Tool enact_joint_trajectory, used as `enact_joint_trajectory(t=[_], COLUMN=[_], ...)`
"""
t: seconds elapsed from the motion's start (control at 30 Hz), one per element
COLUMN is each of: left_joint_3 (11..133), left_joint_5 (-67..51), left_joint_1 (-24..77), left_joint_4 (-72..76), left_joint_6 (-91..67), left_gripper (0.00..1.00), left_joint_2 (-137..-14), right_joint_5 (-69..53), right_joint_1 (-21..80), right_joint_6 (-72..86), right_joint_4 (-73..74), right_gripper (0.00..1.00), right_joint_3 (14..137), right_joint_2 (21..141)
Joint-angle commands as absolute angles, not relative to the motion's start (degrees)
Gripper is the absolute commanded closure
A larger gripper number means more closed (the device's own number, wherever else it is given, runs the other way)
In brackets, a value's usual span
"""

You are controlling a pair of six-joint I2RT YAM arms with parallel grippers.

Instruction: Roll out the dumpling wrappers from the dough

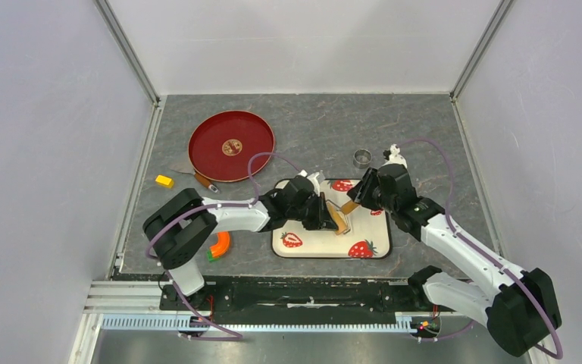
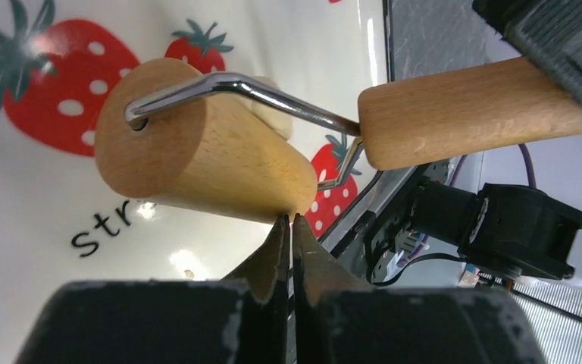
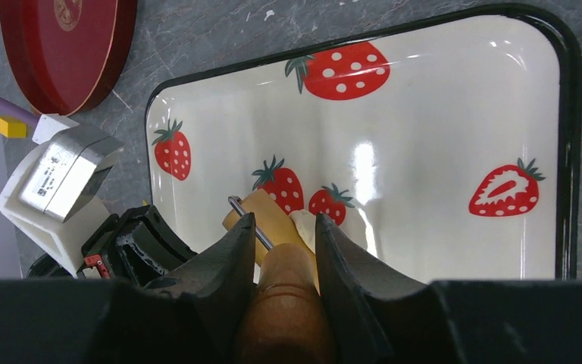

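Note:
A strawberry-print tray lies in front of both arms. My right gripper is shut on the handle of a tan wooden roller, whose drum rests on the tray. A small pale cream lump of dough sits against the drum's far side, and a sliver of the dough shows behind the drum in the left wrist view. My left gripper is shut and empty, its tips touching the drum's near end. No dumpling wrappers are in view.
A round red plate lies at the back left, with a brown-handled tool at its near edge. A small metal ring stands behind the tray. A yellow block and an orange-and-green piece lie to the left.

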State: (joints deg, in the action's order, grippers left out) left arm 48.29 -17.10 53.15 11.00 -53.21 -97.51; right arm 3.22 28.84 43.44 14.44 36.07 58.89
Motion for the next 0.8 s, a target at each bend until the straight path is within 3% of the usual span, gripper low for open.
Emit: enact_joint_trajectory(t=[0.0,0.77], left_joint_3=[51.8,49.1], left_joint_5=[-16.9,-15.8], left_joint_1=[53.3,53.3], left_joint_4=[15.8,21.3], left_joint_6=[-56.1,-54.5], left_gripper=[0.95,0.94], left_joint_2=[-100.3,-101.0], right_joint_5=[1.0,6.8], right_joint_1=[27.9,23.5], right_joint_6=[45.4,37.1], right_joint_4=[13.3,20.1], right_gripper=[1.0,1.0], right_joint_3=[36.5,40.4], right_joint_2=[57.8,61.3])
